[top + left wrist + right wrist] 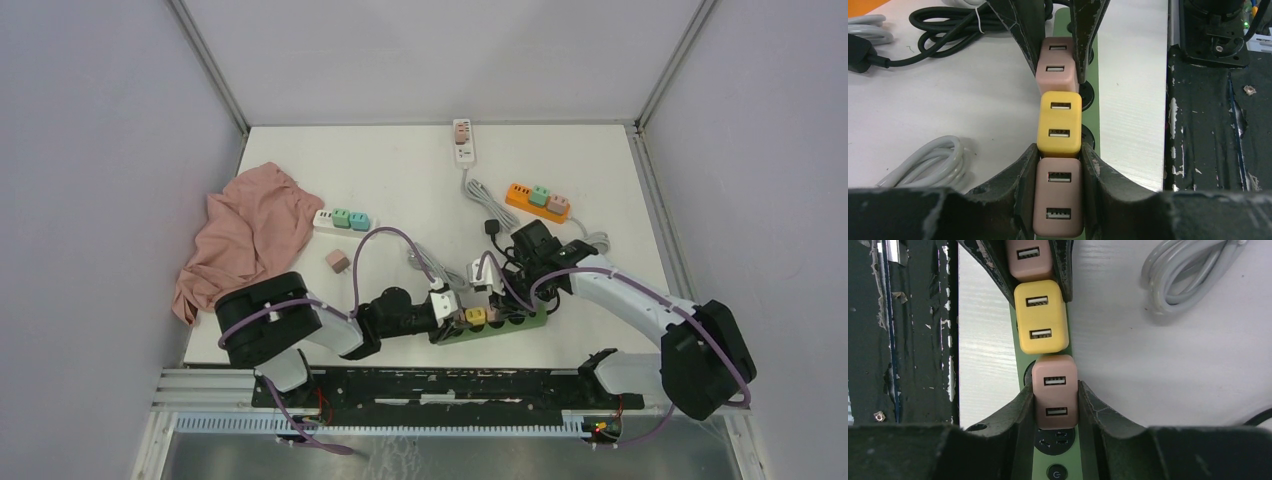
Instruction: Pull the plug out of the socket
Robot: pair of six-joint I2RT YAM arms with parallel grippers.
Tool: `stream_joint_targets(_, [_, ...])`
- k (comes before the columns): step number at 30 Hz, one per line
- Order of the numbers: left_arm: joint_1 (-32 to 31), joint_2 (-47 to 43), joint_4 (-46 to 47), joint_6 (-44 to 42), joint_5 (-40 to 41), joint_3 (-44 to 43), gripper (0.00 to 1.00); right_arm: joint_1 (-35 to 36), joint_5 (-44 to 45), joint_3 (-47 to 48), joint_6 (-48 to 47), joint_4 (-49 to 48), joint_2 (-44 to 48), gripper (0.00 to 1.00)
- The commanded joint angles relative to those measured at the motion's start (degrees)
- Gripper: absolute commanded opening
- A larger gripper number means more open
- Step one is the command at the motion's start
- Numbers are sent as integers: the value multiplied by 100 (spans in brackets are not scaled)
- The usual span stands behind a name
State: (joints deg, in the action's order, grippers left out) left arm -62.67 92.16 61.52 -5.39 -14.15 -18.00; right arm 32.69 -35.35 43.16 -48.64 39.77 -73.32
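Note:
A green socket strip (515,325) lies at the near edge of the table with three plugs in a row. The yellow plug (1059,122) stands in the middle. My left gripper (1058,165) is shut on the pink plug (1058,197) at the strip's left end. My right gripper (1055,395) is shut on the other pink plug (1055,397), on the far side of the yellow plug (1040,317). Just right of that plug are a free socket (1054,440) and the strip's power button. From above, the two grippers (452,312) (492,300) meet over the strip and partly hide both pink plugs.
A pink cloth (245,235) lies at the left. A white strip (342,219), a loose pink plug (337,262), an orange strip (538,201) and another white strip (463,140) lie farther back. Black cable (948,30) and coiled grey cable (1188,275) lie beside the green strip.

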Motion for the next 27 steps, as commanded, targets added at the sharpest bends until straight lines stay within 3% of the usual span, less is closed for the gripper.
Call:
stream_joint_targets(1, [27,128,-288,-260,-9,7,3,-390,-459,99,-412,-141,382,0])
stream_joint_targets(4, [27,137,-289,-260,-15,8,3,-353,-1138,79,-1303,553,348,0])
stream_joint_targets(7, [23,164,-298,-253,-30,-22,3,-110,-1314,100,-1459,675,230,0])
stream_joint_targets(15, [27,376,-300,-186,-157,-193,3,69,-345,288,1067,-1063,98,0])
stream_joint_targets(17, [27,393,-310,-189,-183,-186,3,-95,46,237,1300,-1309,111,0])
stream_joint_targets(21, [32,382,-345,-202,-176,-137,3,-470,99,135,803,-1033,318,0])
stream_joint_targets(27, [62,374,-351,-206,-189,-114,3,-511,-1180,127,-1471,746,309,0])
